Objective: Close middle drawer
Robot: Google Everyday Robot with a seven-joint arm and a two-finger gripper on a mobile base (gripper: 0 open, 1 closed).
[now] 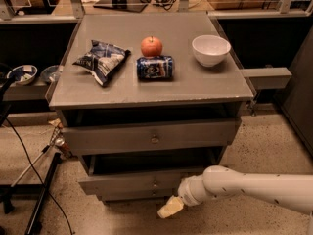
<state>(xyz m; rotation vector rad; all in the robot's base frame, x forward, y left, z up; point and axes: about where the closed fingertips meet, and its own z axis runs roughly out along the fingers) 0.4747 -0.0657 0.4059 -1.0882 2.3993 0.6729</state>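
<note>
Two grey wooden drawers sit under the flat grey cabinet top (205,88). The middle drawer (122,184), with its low front and small round metal knob, is at lower centre, standing slightly open with a dark gap above it. A white robot arm (259,186) reaches in from the lower right. Its tan-tipped gripper (171,208) hangs just below the drawer's front, right of the knob; how wide it stands cannot be told. On top lie a blue crisp bag (102,60), a red apple (151,46), a blue can (155,67) on its side and a white bowl (211,49).
</note>
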